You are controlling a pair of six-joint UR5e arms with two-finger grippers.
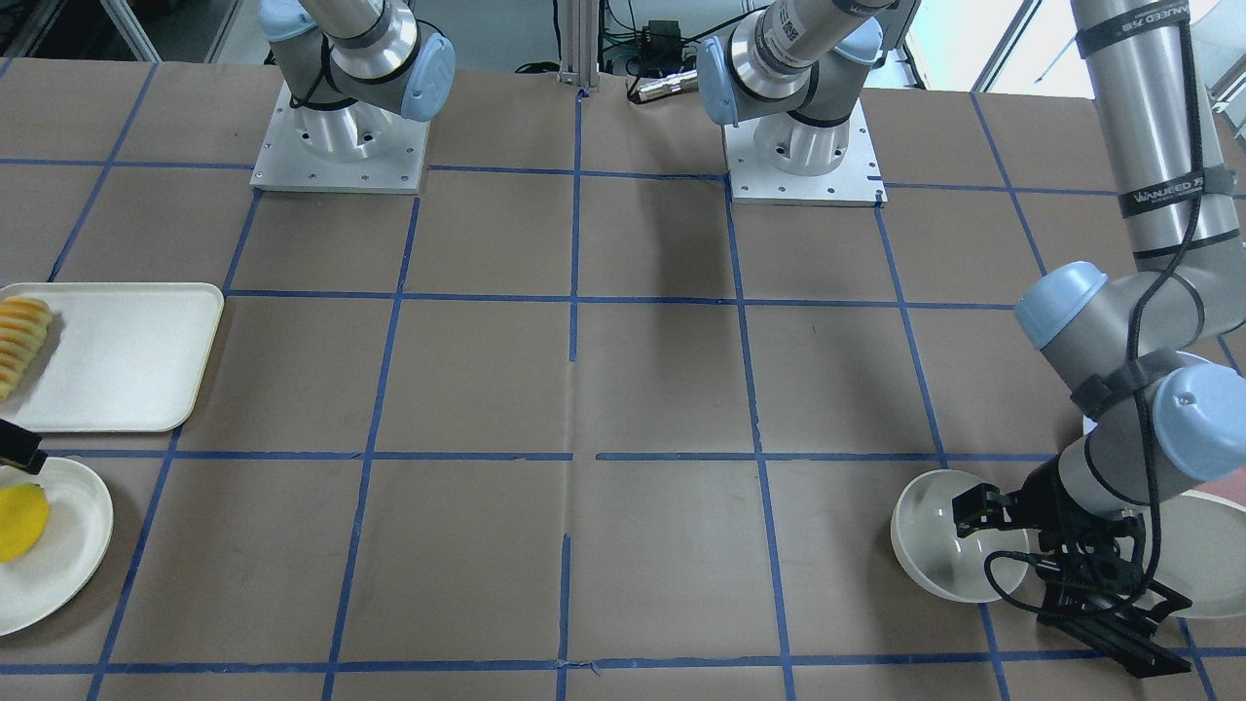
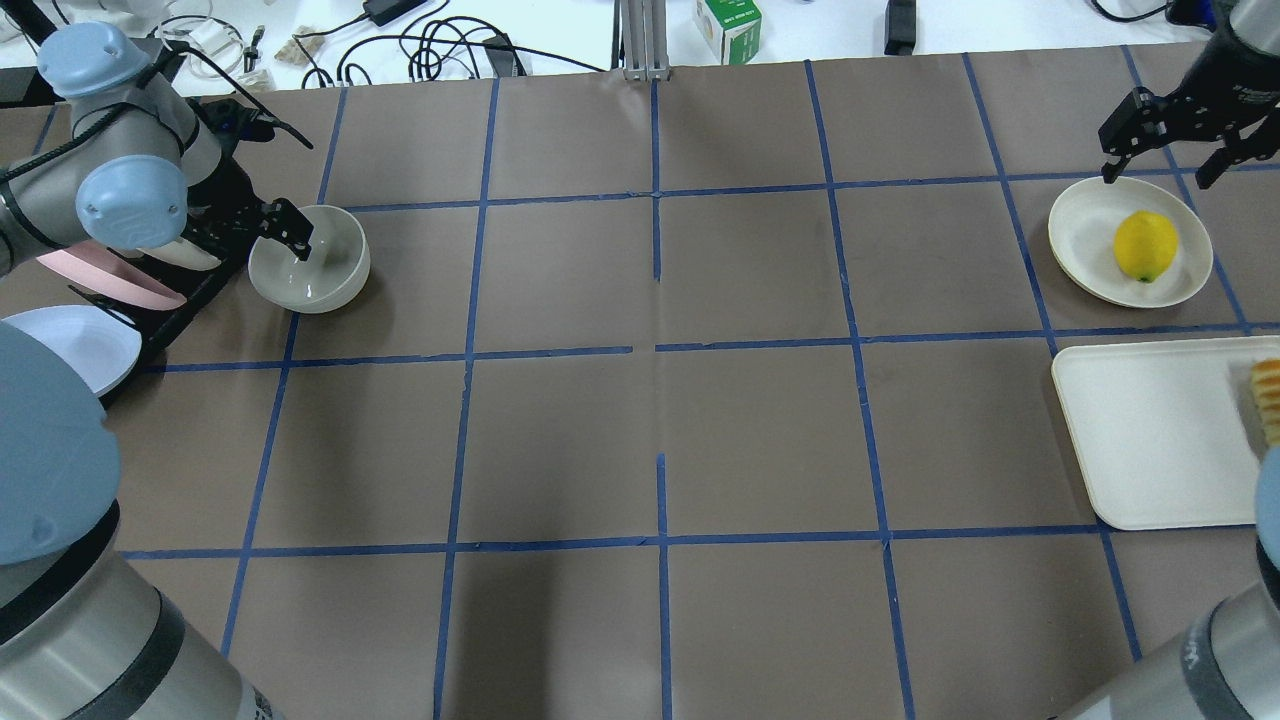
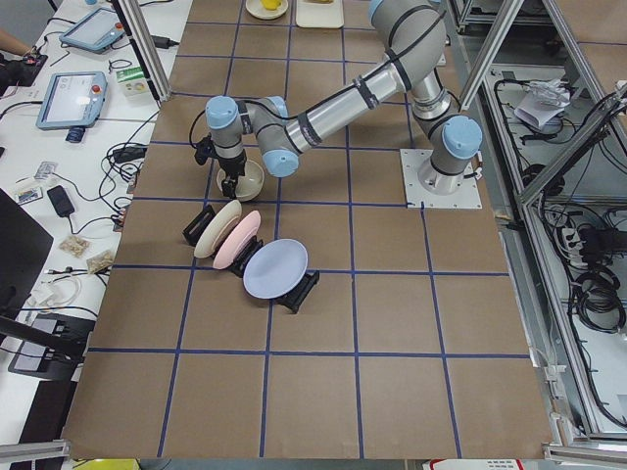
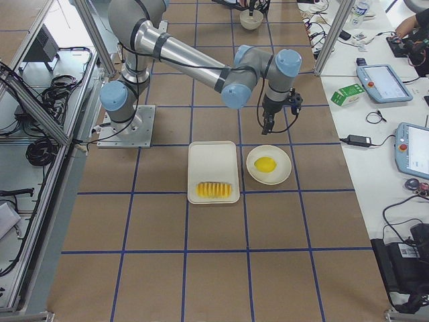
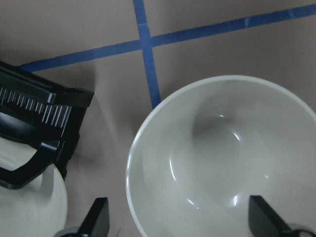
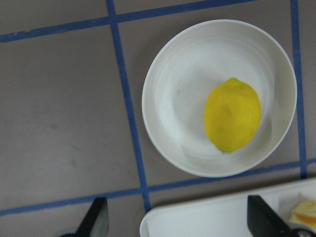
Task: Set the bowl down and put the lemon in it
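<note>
The cream-white bowl stands upright on the table by the dish rack and also shows in the left wrist view and the front view. My left gripper is open over the bowl's near rim, one finger inside the bowl and the other outside it. The yellow lemon lies on a round cream plate at the far right and shows in the right wrist view. My right gripper is open and empty above that plate's far edge.
A white rectangular tray with a ridged bread roll lies next to the lemon's plate. A black dish rack with a pink plate and a pale blue plate stands left of the bowl.
</note>
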